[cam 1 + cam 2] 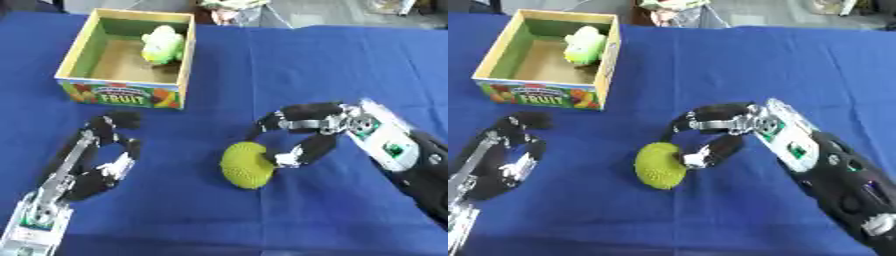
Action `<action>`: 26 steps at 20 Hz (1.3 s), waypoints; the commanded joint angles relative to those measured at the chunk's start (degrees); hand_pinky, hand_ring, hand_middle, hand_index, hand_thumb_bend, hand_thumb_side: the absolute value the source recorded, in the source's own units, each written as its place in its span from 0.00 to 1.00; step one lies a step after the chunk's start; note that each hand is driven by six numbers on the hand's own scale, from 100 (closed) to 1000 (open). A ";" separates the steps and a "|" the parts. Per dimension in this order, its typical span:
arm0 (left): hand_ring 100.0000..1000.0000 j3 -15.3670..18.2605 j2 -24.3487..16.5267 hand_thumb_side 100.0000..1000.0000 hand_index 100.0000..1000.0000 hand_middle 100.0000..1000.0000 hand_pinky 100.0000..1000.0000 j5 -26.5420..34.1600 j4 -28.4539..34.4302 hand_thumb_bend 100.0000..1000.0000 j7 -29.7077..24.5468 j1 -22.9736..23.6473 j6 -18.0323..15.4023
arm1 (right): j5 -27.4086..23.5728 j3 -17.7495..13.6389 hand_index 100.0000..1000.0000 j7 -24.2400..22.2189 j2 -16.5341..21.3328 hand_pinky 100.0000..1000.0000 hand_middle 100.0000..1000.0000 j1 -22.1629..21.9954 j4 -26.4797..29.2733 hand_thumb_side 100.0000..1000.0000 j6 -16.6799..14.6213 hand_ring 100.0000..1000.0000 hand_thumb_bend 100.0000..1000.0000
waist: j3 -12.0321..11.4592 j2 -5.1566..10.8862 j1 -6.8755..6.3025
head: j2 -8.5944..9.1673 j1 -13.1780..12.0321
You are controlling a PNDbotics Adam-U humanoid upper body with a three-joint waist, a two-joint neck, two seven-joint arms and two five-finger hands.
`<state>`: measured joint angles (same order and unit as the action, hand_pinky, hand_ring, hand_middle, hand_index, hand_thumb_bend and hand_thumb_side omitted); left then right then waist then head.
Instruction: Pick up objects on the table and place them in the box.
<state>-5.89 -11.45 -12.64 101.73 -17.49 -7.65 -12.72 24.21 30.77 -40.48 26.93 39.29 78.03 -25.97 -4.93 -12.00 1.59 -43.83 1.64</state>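
Left eye view: right hand (308, 131) curled, thumb touching yellow-green ball (245, 164); not clamped.

Right hand (306, 132): forearm cut off by right and lower frame edges. Its thumb tip covers a patch of the yellow-green ball (243, 165); contact with the curled upper fingers cannot be told.

Left hand (92, 160), lower left: wrist cut off by bottom edge.

Box (79, 50), upper left: near wall hides part of floor. Pale green item (164, 45) inside is blurred; shape unclear. Front label blurred apart from "FRUIT".

Clutter along top edge is cropped, unidentifiable.
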 commanded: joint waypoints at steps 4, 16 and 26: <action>0.75 0.08 -0.33 0.48 0.84 0.73 0.50 0.00 0.69 0.14 -0.11 -0.48 -0.08 | 3.52 -0.03 0.88 -0.05 -0.71 0.89 0.82 1.16 -0.70 0.62 -4.58 0.91 0.00 | 0.10 0.70 -0.12 | -0.29 0.20; 0.75 0.06 -0.21 0.48 0.84 0.73 0.50 0.04 0.64 0.14 -0.18 -0.49 -0.05 | 4.89 -0.67 0.39 7.33 -2.79 0.88 0.71 1.87 -1.27 0.11 -4.60 0.87 0.00 | 0.34 0.62 0.01 | -0.29 0.31; 0.75 0.30 -0.06 0.48 0.84 0.73 0.50 0.15 0.66 0.14 -0.01 -0.45 0.06 | 0.03 -3.23 0.18 15.48 -3.46 0.85 0.57 2.99 0.35 0.12 -1.52 0.78 0.00 | 0.42 0.65 0.06 | -0.29 0.07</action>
<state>-5.88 -11.41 -12.65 101.73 -17.51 -7.65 -12.66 25.24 28.79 -25.81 22.83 40.95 76.93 -27.77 -4.59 -12.05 1.81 -43.83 1.80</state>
